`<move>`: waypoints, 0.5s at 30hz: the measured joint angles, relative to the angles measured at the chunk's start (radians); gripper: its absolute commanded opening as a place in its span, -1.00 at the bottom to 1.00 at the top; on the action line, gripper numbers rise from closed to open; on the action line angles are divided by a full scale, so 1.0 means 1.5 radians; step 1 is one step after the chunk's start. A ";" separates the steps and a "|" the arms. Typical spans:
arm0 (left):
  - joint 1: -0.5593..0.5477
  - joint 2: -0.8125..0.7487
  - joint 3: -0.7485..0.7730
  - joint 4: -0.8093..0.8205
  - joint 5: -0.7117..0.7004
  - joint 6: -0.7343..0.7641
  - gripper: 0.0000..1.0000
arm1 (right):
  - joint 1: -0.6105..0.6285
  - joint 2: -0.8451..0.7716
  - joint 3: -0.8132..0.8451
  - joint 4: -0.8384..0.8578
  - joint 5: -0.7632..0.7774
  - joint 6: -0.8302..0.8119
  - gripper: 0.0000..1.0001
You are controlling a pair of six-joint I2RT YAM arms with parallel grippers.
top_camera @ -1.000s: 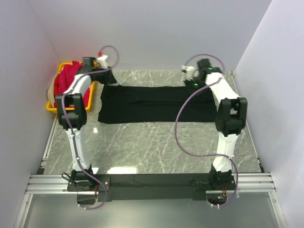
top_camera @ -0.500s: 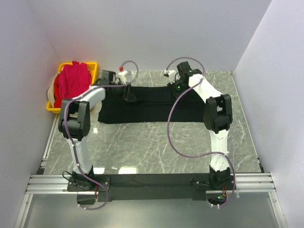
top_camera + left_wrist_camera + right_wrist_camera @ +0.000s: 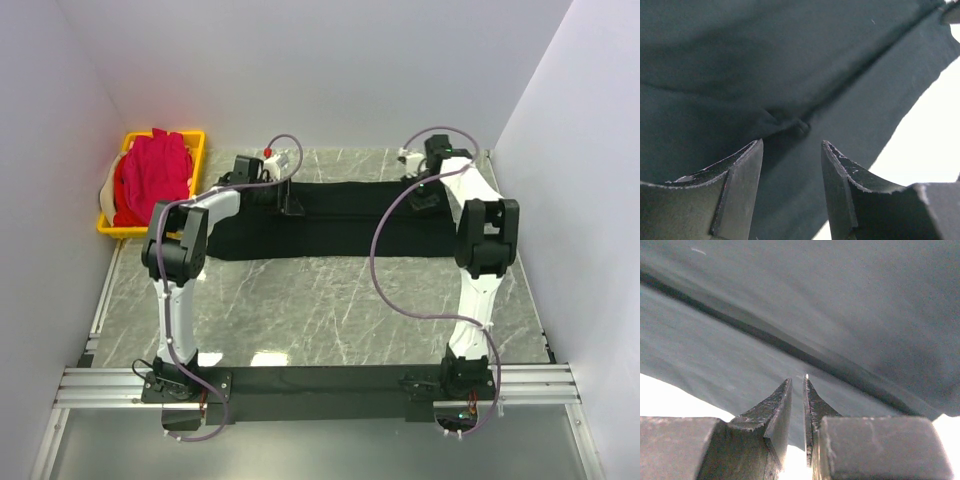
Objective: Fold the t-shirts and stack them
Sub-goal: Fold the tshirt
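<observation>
Top external, black t-shirt [image 3: 330, 230] folded into a long strip

Top external: hanging high above and behind the arm bases, looking down and forward, taking in the whole table [image 3: 330, 300] from afar. Left wrist: riding behind the left gripper [image 3: 792, 145], looking along it, very near the black t-shirt [image 3: 765, 60]. Right wrist: riding behind the right gripper [image 3: 798, 380], equally near. All three are sharing that shirt's cloth
</observation>
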 measured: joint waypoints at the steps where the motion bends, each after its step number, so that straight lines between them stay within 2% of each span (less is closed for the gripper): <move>1: 0.000 0.014 0.015 0.001 -0.007 -0.004 0.11 | -0.014 -0.001 -0.004 -0.003 0.005 0.000 -0.58; 6: 0.000 0.062 0.082 0.022 -0.025 -0.018 0.13 | -0.048 -0.001 -0.010 -0.012 0.021 -0.001 -0.57; 15: -0.002 0.132 0.207 0.063 -0.024 -0.023 0.15 | -0.051 -0.001 -0.015 -0.022 0.026 -0.005 -0.56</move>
